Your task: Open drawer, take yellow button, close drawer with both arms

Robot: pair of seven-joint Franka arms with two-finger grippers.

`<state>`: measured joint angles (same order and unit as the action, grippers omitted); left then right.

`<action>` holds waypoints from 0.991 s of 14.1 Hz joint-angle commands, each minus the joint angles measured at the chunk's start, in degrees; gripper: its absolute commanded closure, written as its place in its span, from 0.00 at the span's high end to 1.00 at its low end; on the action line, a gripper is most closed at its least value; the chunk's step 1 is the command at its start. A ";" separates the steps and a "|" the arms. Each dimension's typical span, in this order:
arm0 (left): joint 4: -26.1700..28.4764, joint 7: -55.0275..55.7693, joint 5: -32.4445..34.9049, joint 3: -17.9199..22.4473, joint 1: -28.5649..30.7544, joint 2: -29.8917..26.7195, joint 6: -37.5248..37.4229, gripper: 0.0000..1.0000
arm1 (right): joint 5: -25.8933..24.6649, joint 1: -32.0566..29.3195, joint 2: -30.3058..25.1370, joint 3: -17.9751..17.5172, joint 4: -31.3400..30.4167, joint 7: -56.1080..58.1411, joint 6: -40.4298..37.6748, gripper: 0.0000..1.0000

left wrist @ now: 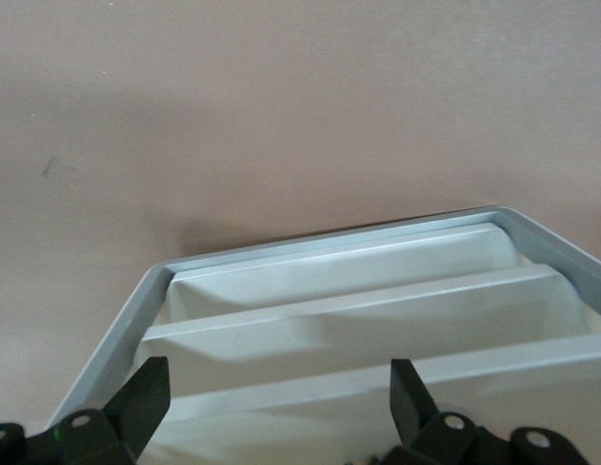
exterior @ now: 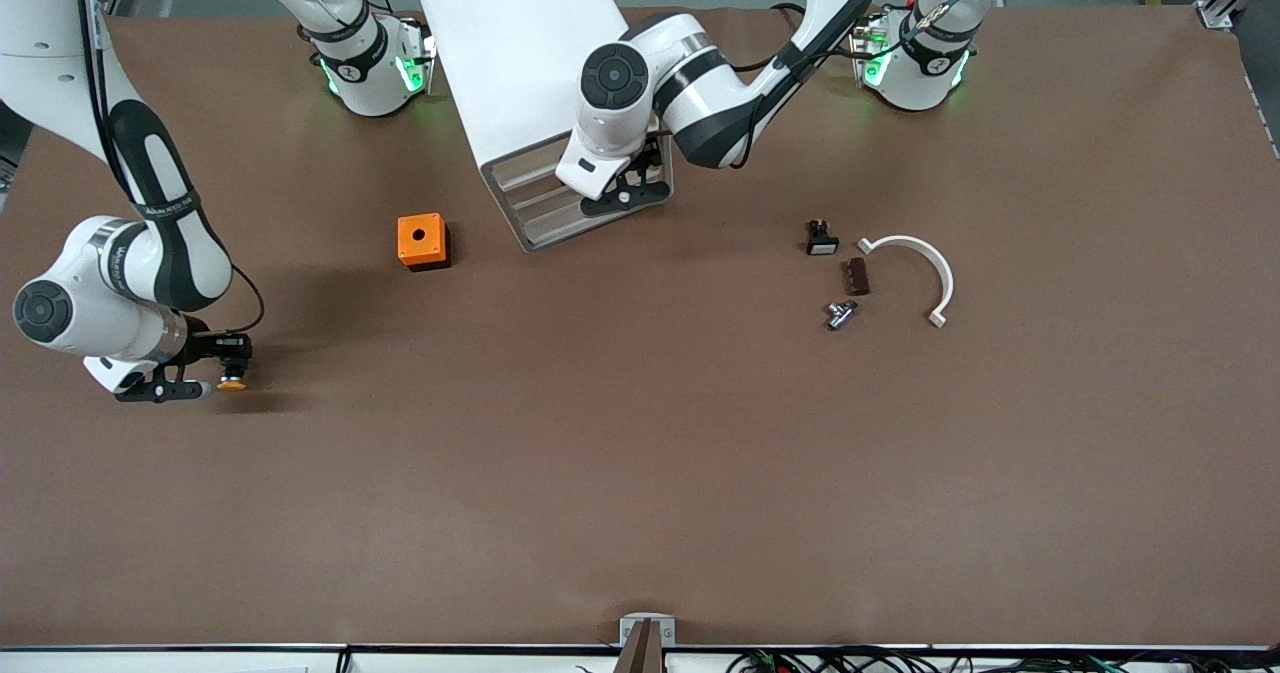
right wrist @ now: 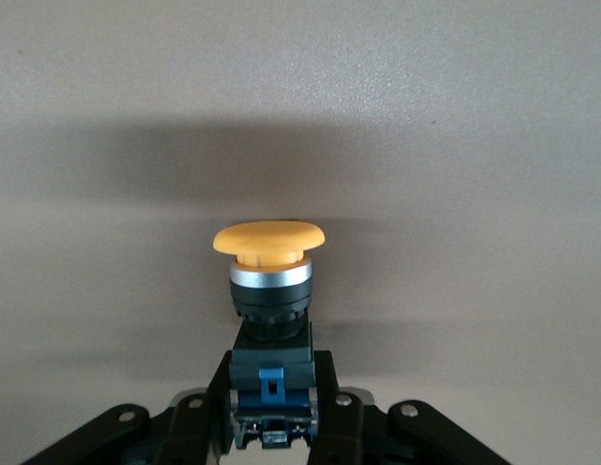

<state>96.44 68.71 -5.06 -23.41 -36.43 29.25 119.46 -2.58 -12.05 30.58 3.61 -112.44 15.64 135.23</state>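
Over the matte brown table (exterior: 640, 473), the right gripper (right wrist: 271, 426) clamped the round-capped button (right wrist: 269, 291); the left gripper (left wrist: 276, 407) stood apart before the smooth white drawer (left wrist: 349, 276).

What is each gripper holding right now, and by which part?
The right gripper holds the button by its black-and-blue body, orange-yellow cap pointing away. The left gripper is open at the cabinet's drawer fronts, holding nothing.
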 commanded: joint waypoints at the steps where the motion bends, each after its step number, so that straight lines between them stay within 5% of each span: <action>1: 1.03 0.37 0.31 2.91 1.44 -1.57 -0.19 1.00 | -1.02 -1.13 -0.70 -0.80 -1.02 -0.70 1.09 0.10; 3: -1.33 0.19 3.37 4.94 3.81 -1.22 -1.33 1.00 | -1.02 -1.13 -0.34 -0.80 -1.02 -0.79 1.09 0.23; 4: -2.74 0.19 5.65 5.65 5.39 -1.22 -2.30 1.00 | -0.85 -1.04 -0.34 -0.80 -0.94 -0.87 1.01 0.70; 5: -3.71 0.19 8.11 5.92 7.66 -1.22 -3.52 1.00 | -0.76 -0.95 -0.34 -0.80 -0.94 -1.31 1.01 1.00; 14: -10.21 -13.41 11.74 5.83 33.33 -6.22 -15.56 1.00 | -0.67 1.42 -1.66 -0.89 2.14 -9.05 -7.86 1.00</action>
<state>87.16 57.88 5.31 -16.81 -6.98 25.84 107.82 -2.58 -10.84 30.24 2.90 -111.02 8.41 129.90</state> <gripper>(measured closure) 0.000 0.000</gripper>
